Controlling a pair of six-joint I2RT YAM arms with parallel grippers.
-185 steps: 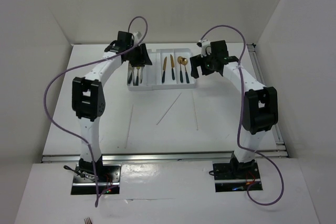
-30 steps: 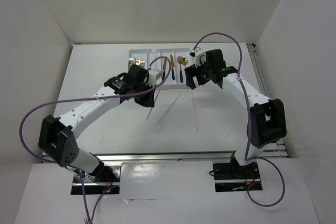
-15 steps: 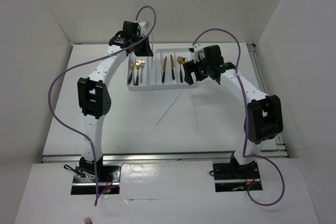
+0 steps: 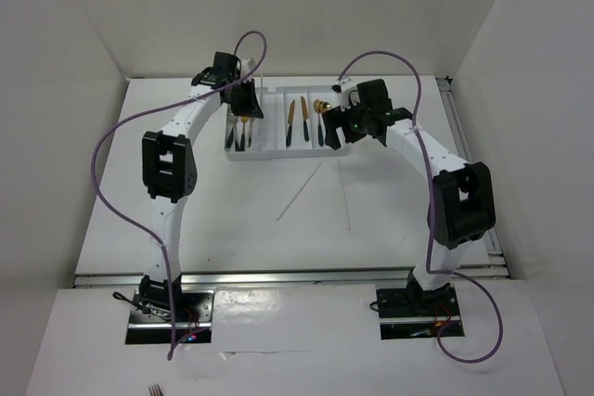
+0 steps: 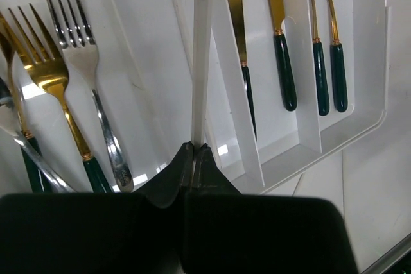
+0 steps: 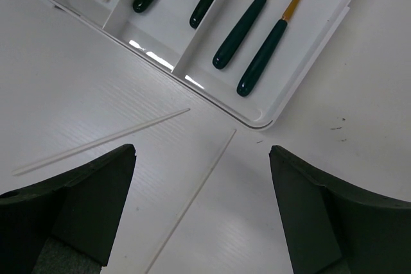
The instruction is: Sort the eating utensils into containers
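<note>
Over the tray (image 4: 272, 127), my left gripper (image 5: 194, 149) is clamped on a chopstick (image 5: 200, 62); my right gripper (image 6: 202, 157) hangs spread wide above two loose chopsticks (image 6: 103, 140).

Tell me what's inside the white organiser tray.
The tray holds forks at one end, two knives, two spoons at the other. The left gripper holds a chopstick over the slot between forks and knives; its body covers the far part of the forks' slot.

The end effector (image 6: 202, 152) is hanging wide open over two chopsticks (image 6: 103, 140) lying on the worktop (image 6: 347, 81) beside the tray (image 6: 257, 122).
</note>
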